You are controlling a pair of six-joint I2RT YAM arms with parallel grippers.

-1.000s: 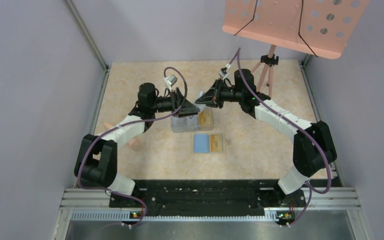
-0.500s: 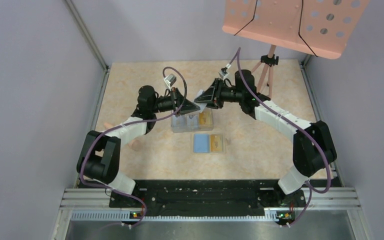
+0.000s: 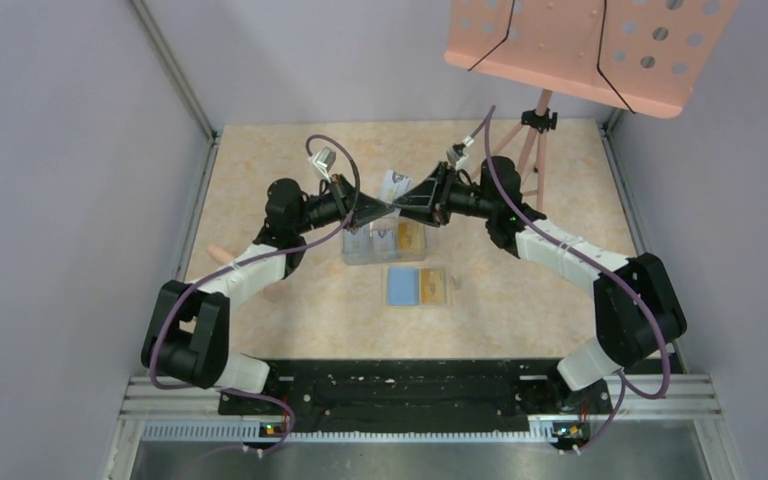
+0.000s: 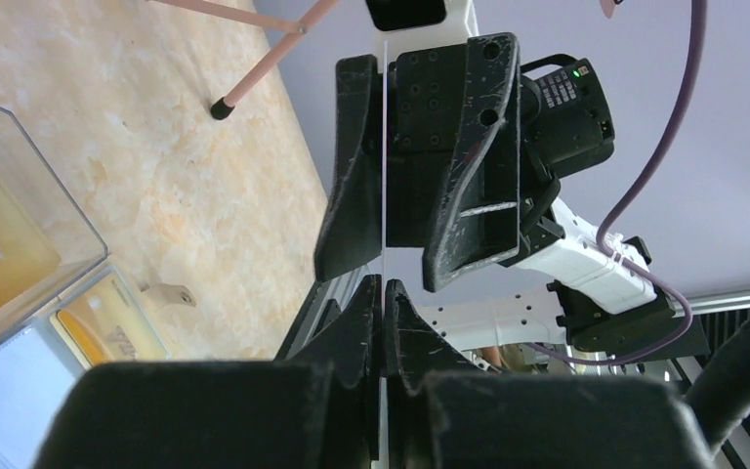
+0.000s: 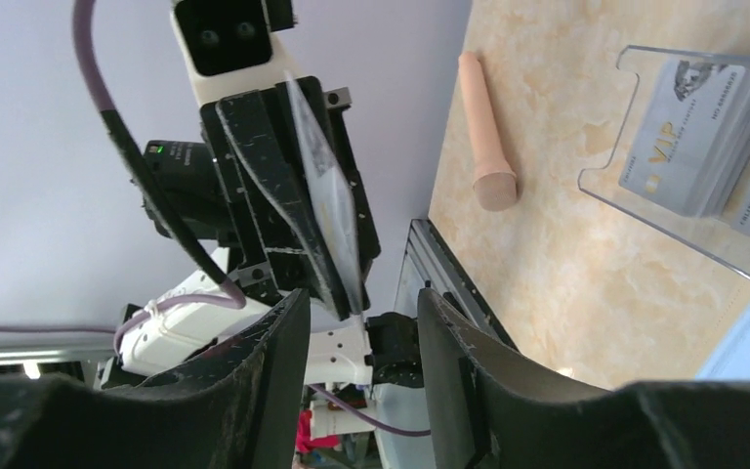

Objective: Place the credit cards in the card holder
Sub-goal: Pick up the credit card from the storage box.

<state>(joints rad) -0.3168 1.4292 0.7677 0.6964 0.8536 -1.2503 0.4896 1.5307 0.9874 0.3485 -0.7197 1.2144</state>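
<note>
Handover differs from before: left gripper [image 4: 383, 288] now pinches the thin white credit card [image 3: 394, 184] in the air near the clear plastic box [image 3: 348, 250], while right gripper [image 5: 361, 298] has opened. Open light-blue card holder [image 3: 404, 288] lies on beige marbled table [image 3: 280, 170], lilac walls [image 3: 60, 200] around.

From above and behind the arm bases, we look down on the whole table [image 3: 520, 170]. Our left wrist camera sits close behind its own fingers [image 4: 352, 332], facing the right gripper [image 4: 391, 269]; our right wrist camera faces the left gripper [image 5: 342, 288] the same way. All three views share the clear box [image 3: 350, 255] and the credit card [image 3: 392, 184].
</note>
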